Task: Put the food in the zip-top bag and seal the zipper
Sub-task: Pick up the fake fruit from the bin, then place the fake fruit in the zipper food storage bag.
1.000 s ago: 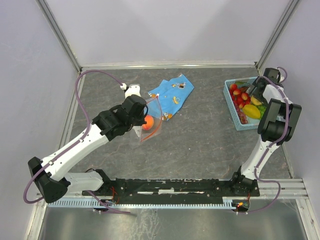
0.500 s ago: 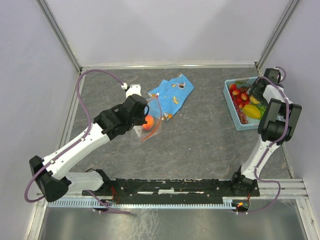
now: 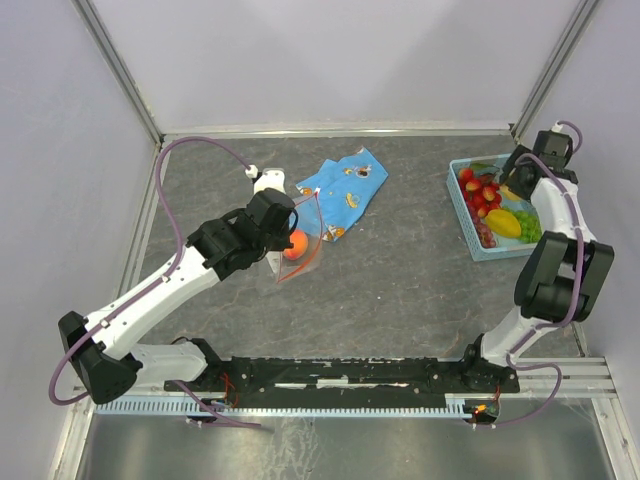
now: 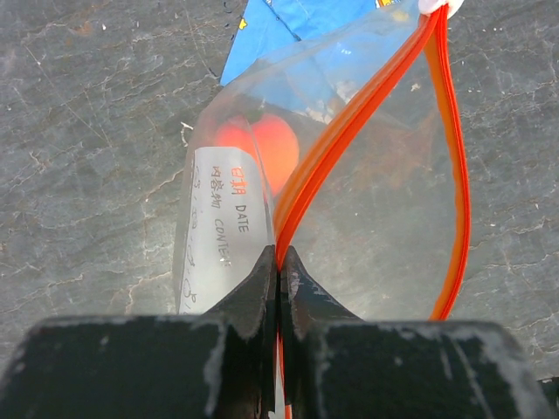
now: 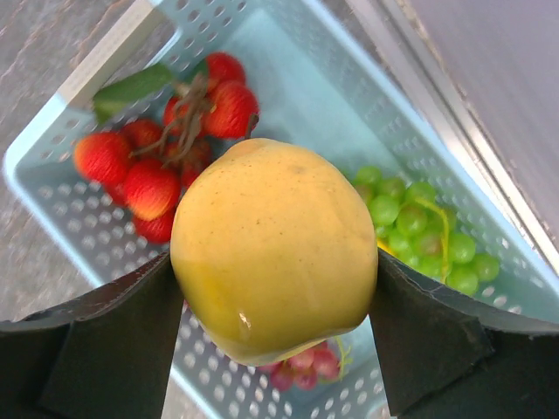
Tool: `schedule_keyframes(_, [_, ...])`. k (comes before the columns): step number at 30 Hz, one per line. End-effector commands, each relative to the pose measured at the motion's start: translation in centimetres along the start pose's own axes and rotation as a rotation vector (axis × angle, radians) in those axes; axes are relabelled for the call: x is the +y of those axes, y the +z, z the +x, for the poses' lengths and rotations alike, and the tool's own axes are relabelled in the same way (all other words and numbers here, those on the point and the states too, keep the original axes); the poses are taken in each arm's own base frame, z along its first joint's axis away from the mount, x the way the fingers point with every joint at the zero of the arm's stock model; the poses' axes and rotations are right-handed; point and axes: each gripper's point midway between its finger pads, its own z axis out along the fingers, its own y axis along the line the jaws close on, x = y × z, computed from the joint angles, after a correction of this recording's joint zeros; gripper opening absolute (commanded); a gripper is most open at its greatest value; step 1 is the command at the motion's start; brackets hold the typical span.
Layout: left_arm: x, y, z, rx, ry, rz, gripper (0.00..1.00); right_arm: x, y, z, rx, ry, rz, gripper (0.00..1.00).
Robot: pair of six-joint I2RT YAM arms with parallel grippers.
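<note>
With one orange (image 4: 262, 144) in the zip-top bag (image 4: 384, 227), its zipper (image 4: 459, 175) pinched tight by the left gripper (image 4: 279, 262), the right gripper (image 5: 272, 266) clasps the lemon (image 5: 275, 227) over the basket (image 5: 314, 96); strawberries (image 5: 148, 188), grapes (image 5: 419, 236) and sealing remain.

I see a dark grey, stone-patterned bench (image 3: 400, 290) boxed in by plain pale walls (image 3: 330, 60) on three sides, with metal rails (image 3: 340, 129) along its edges.
</note>
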Motion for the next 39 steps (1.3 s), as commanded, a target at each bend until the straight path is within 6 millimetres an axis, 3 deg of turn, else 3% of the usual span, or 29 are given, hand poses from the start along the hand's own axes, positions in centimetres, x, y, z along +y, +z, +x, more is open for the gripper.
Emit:
schedule_keyframes(1, [-0.3, -1.3, -3.0, -0.090, 0.004, 0.031, 0.03, 3.2, -5.1, 0.5, -0.021, -0.041, -0.109, 0.56])
schedule_keyframes(10, [-1.3, -1.4, -3.6, -0.091, 0.029, 0.070, 0.03, 12.0, -14.7, 4.5, -0.009, -0.176, -0.407, 0.54])
schedule_keyframes(19, [-1.7, -1.4, -3.9, -0.087, 0.047, 0.083, 0.03, 18.8, -23.4, 7.2, -0.046, -0.240, -0.707, 0.53])
schedule_keyframes(27, [-2.1, -1.8, -4.4, -0.092, 0.058, 0.106, 0.03, 26.2, -32.3, 10.3, -0.099, -0.287, -1.059, 0.53])
schedule_keyframes(36, [-2.6, -1.9, -4.0, -0.085, 0.076, 0.148, 0.03, 31.3, -39.3, 16.2, -0.142, -0.421, -1.377, 0.54])
schedule_keyframes(39, [-2.7, -1.9, -3.8, -0.081, 0.071, 0.152, 0.03, 32.4, -40.8, 17.8, -0.139, -0.462, -1.432, 0.55])
